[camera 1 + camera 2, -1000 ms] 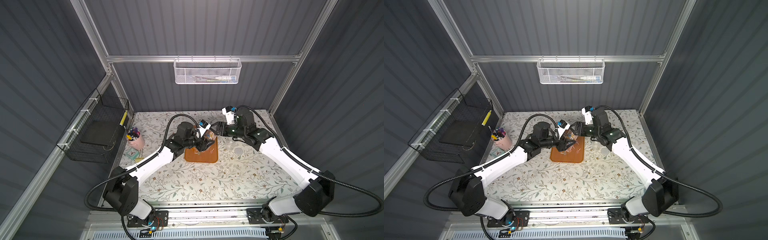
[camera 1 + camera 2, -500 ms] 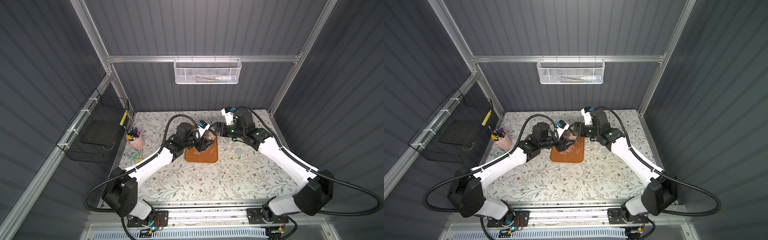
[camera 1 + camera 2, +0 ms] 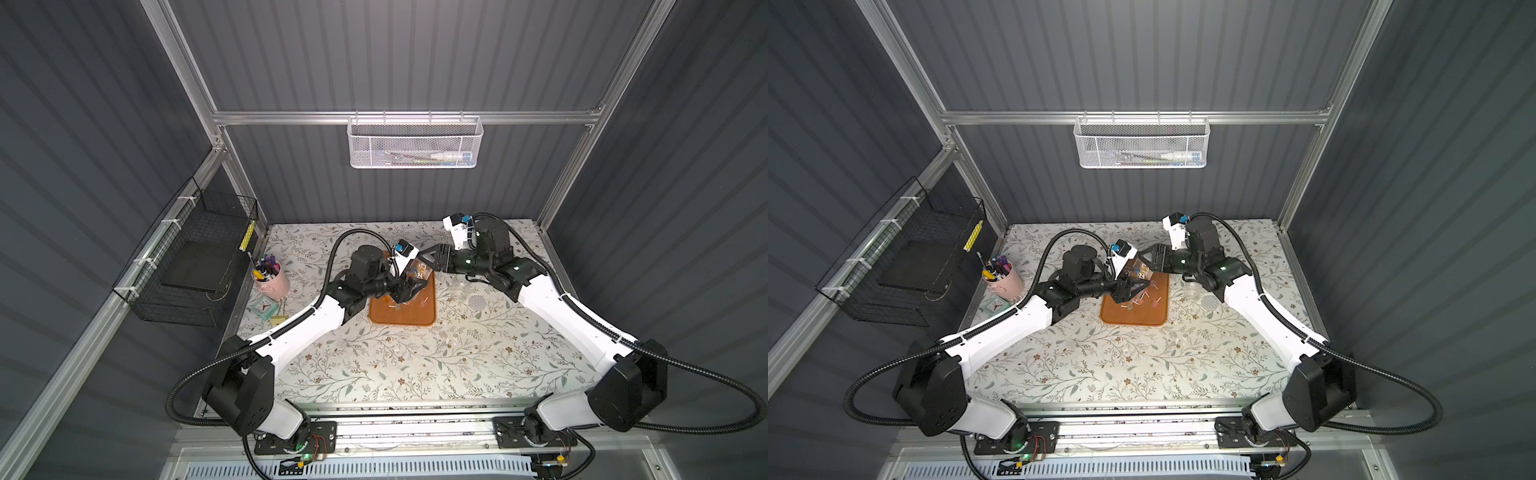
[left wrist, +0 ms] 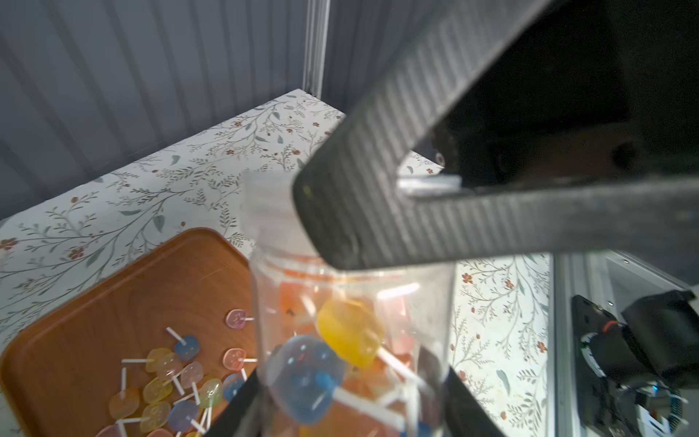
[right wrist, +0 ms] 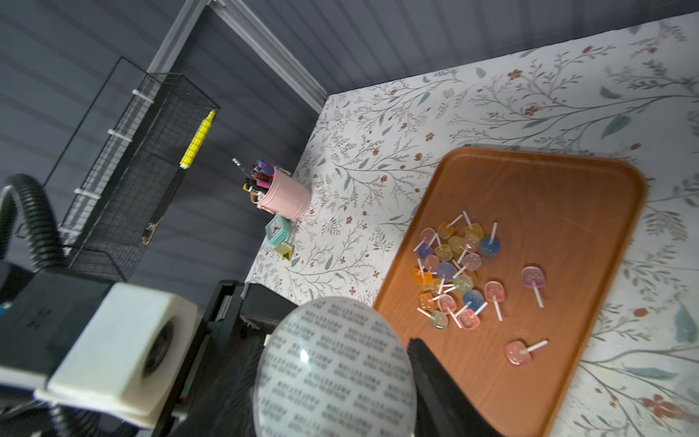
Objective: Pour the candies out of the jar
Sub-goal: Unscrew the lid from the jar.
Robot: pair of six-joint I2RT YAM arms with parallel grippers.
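Near the middle of the floral worktop's [image 3: 374, 374] back edge lies a flat orange-brown tray [image 3: 1133, 318] with rounded corners. Above the tray's back edge the left gripper [image 3: 1127, 291] is clamped on a clear plastic jar [image 3: 1139, 270], a black finger on each side of its body, and holds it tilted over the tray. Around the tray's middle lie tiny lollipop candies [image 5: 454, 272] with translucent orange, yellow, pink and blue heads on short white sticks. Most are in a loose heap, and a few pink ones lie apart from it. The left wrist view shows a blue-headed and a yellow-headed candy inside the jar, both blurred. The right gripper [image 4: 321, 227] reaches in from the right edge's side. Its two ribbed black fingers are closed on the jar's round lid, one on each side. At the worktop's left edge, toward the back, stands a pink metal cup of pens [image 3: 276, 282], and a small teal clock [image 3: 264, 307] stands just in front of it.
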